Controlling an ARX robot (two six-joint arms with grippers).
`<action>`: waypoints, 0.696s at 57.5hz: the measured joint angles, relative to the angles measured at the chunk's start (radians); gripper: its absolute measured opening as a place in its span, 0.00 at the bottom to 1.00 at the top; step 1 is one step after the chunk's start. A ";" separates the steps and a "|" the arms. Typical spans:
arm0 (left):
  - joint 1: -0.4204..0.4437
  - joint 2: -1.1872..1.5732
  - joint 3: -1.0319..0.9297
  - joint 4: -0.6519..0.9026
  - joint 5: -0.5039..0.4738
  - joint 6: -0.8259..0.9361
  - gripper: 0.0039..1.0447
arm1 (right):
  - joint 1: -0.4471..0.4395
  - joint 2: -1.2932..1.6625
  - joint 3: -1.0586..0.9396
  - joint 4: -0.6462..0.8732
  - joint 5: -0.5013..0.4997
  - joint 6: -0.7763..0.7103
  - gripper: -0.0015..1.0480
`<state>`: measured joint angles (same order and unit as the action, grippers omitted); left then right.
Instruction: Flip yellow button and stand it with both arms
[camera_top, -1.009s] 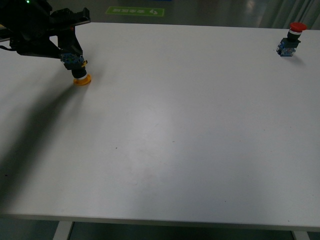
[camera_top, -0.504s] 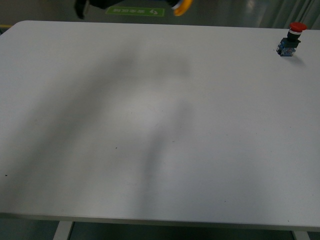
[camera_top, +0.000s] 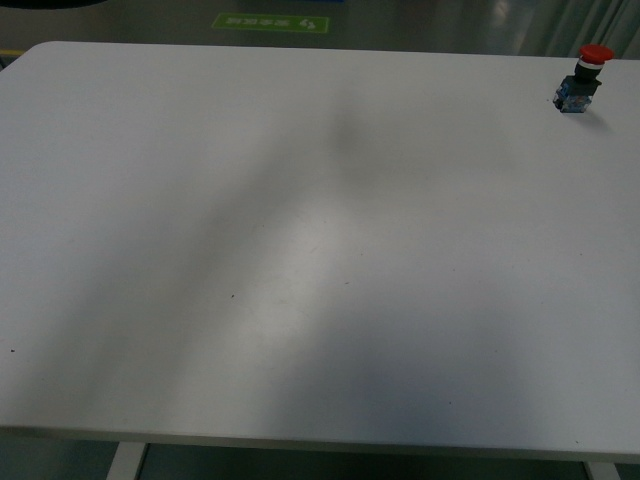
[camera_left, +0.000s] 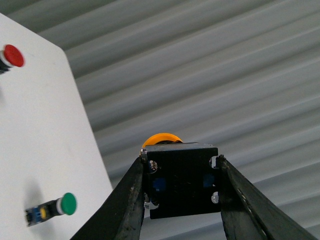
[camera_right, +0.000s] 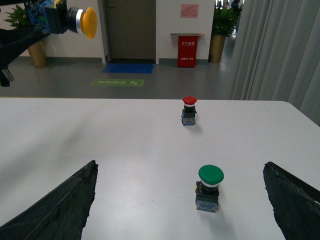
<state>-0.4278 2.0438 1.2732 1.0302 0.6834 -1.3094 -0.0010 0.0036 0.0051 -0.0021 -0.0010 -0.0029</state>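
In the left wrist view the yellow button (camera_left: 181, 182) is clamped by its black blocky body between the two fingers of my left gripper (camera_left: 181, 165), which is shut on it. Its yellow-orange cap (camera_left: 160, 139) points away from the camera. The right wrist view shows the same yellow button (camera_right: 88, 21) held high above the table, lying sideways in the air with its cap toward the right. My right gripper (camera_right: 180, 167) is open low over the table, its fingers (camera_right: 62, 210) spread wide with nothing between them. Neither gripper shows in the front view.
A red-capped button (camera_top: 582, 78) stands upright at the back right of the white table (camera_top: 320, 250), also seen as the red button (camera_right: 189, 110). A green-capped button (camera_right: 210, 186) stands upright ahead of my right gripper and shows as the green button (camera_left: 55, 207) too.
My left gripper lifted the yellow button off the table's back left, carried it up and to the right, and has now left the front view entirely.
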 joint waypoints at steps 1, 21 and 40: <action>-0.004 0.001 0.000 0.017 -0.002 -0.016 0.33 | 0.000 0.000 0.000 0.000 0.000 0.000 0.93; -0.050 0.030 -0.006 0.270 0.002 -0.184 0.33 | 0.000 0.000 0.000 0.000 0.000 0.000 0.93; -0.065 0.030 -0.017 0.215 0.005 -0.138 0.33 | 0.000 0.000 0.000 0.000 0.000 0.000 0.93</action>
<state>-0.4931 2.0739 1.2564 1.2449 0.6884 -1.4471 -0.0010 0.0036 0.0051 -0.0021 -0.0013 -0.0029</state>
